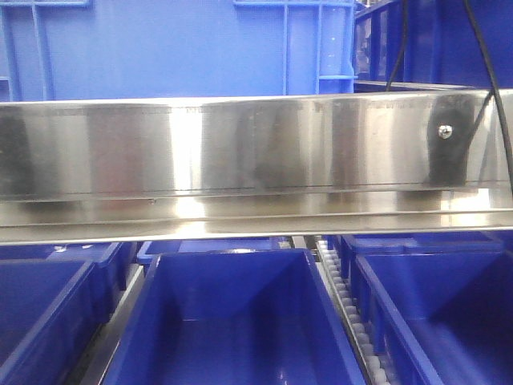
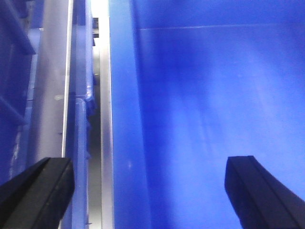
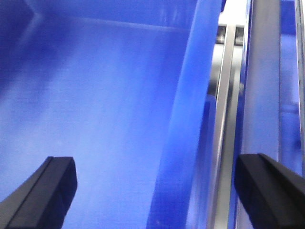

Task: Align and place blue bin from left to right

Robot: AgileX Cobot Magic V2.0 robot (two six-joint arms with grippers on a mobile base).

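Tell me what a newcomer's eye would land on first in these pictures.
A shiny steel rail runs across the whole front view, with an open blue bin directly below it. In the wrist views, the left hand and the right hand are open, each straddling a side wall of a blue bin beside a metal track.

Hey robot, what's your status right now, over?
Left hand open over left wall of blue bin. Right hand open over its right wall. Nothing gripped. Neighbour bins close on both sides.
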